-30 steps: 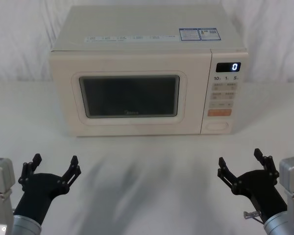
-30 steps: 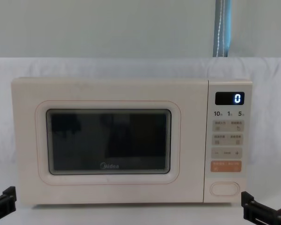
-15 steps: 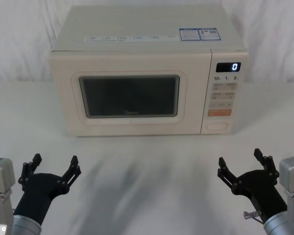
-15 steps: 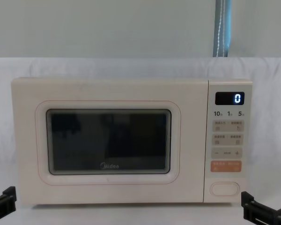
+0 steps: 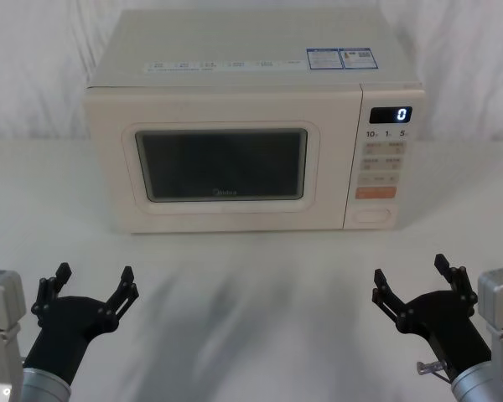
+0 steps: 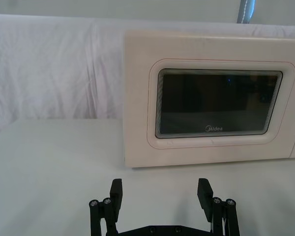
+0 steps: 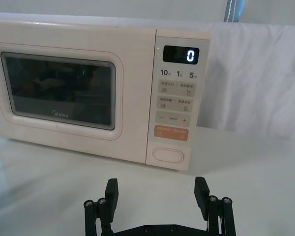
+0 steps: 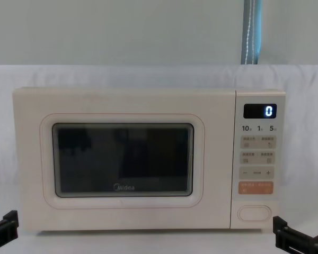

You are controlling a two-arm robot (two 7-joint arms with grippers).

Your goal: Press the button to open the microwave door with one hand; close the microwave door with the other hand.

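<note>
The cream microwave stands at the back of the white table with its door shut flat against the body. The plain pill-shaped button sits at the bottom of the control panel, under the orange key. My left gripper hovers open near the table's front left, well short of the door. My right gripper is open at the front right, in front of the button and apart from it.
The control panel shows a lit "0" display above small labelled keys and an orange key. A white cloth covers the table and the backdrop. Free table surface lies between the grippers and the microwave.
</note>
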